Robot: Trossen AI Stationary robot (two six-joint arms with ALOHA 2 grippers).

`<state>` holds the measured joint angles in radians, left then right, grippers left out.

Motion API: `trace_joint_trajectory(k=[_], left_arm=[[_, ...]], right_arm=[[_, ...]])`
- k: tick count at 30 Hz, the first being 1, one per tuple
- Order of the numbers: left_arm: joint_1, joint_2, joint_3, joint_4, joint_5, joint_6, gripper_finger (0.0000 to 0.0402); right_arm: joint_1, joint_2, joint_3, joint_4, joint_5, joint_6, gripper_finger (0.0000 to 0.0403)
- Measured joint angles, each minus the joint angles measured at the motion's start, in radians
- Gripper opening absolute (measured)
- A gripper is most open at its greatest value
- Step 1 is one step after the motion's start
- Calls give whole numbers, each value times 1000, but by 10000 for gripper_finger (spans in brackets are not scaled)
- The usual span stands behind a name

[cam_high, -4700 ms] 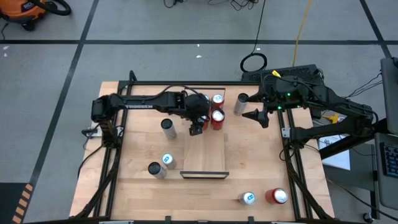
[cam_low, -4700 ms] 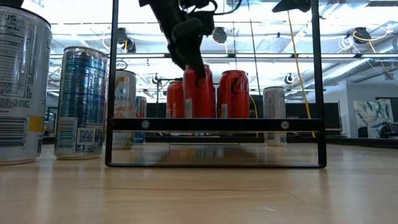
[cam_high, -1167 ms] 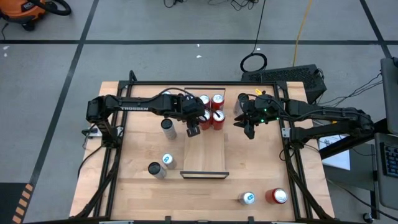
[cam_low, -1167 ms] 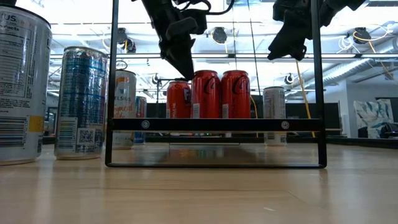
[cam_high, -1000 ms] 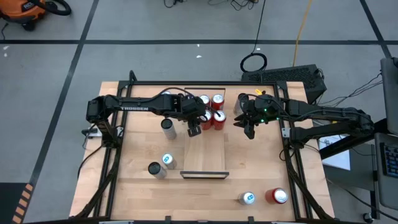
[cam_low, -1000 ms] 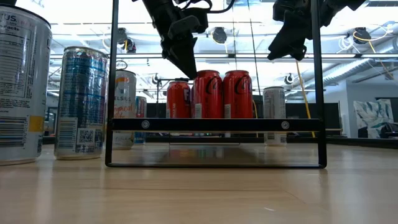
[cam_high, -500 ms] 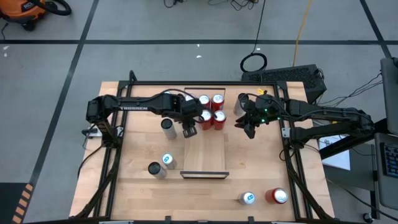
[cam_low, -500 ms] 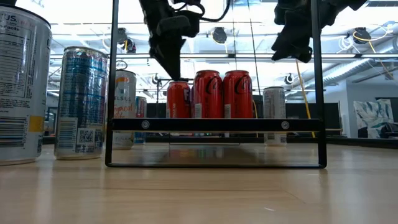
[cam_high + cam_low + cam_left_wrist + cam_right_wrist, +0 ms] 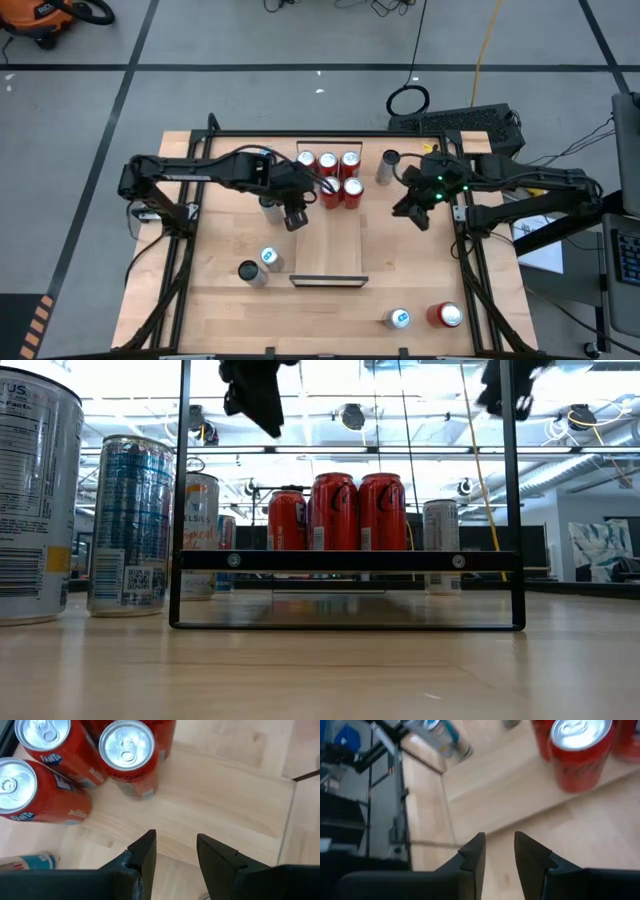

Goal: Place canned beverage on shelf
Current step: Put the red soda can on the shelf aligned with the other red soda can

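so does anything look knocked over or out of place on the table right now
Nothing stands out. Five red cans stand upright, clustered at the far end of the long light-wood shelf, and the loose silver cans on the wooden tabletop are upright too. No spills show.

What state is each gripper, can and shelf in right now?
Left gripper: mostly closed, empty, at the shelf's left edge.
Right gripper: nearly closed, empty, right of the shelf.
Red cans: upright, five grouped at one end of the shelf, one off it on the table.
Silver can: upright on the table, off the shelf.
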<state>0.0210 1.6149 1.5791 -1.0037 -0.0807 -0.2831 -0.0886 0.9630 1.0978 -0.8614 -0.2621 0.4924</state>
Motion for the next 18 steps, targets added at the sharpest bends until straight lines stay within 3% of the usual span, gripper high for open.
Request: trace_joint_trajectory(k=[7, 18], left_arm=[[-46, -33, 0, 7, -1, -5, 141], [-168, -41, -1, 102, -4, -125, 141]], right_arm=[[202, 7, 155, -246, 24, 158, 75], [571, 111, 216, -305, 78, 463, 75]])
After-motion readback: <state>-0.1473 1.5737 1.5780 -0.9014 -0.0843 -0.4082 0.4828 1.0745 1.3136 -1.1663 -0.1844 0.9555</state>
